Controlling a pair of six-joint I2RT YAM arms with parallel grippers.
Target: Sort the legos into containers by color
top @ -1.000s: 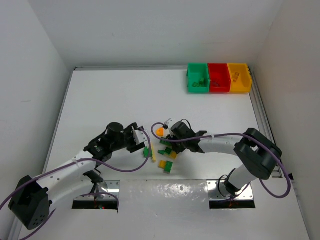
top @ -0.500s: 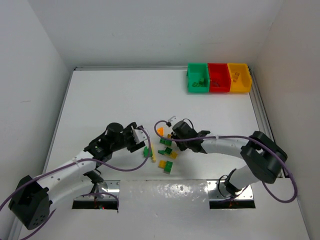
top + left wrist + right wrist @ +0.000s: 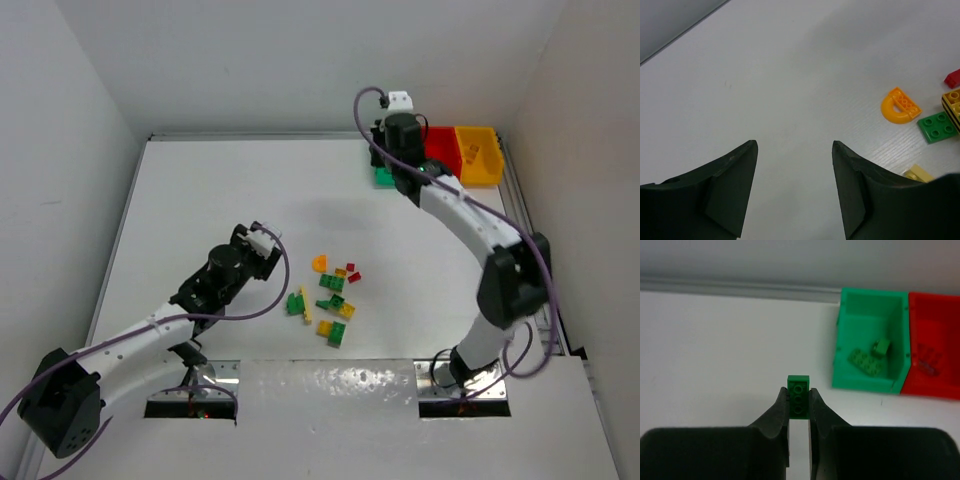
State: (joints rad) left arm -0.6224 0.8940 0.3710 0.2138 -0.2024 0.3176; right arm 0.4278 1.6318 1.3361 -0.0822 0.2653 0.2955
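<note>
right gripper [image 3: 798, 394] pinched shut on a small green brick [image 3: 798, 384], gripped by its two long sides, hollow underside facing the wrist camera, long axis in line with the fingers and pointing toward the far wall. top end of the brick clear of the fingertips.

from the brick, green bin [image 3: 860, 383] ahead and to the right in the wrist view: near, but not yet underneath. below the brick only bare white table [image 3: 715, 340], just left of the bin's left wall. joined on the bin's right side, red bin [image 3: 935, 390], a few red pieces inside. likely call: a short carry right and a little farther, then release over the green compartment; too far right and the red one gets it.

in the green bin already: a flat green plate [image 3: 865, 361] and a smaller green piece [image 3: 882, 346].

right arm plainly the nearer, stretched to the far right corner in the top view. left gripper [image 3: 795, 147] well apart at near left, jaws partly open, nothing between them, low over the table beside the loose legos [image 3: 330, 300]: orange arch [image 3: 900, 105], green square plate [image 3: 938, 127], yellow and red bits, unsorted.
</note>
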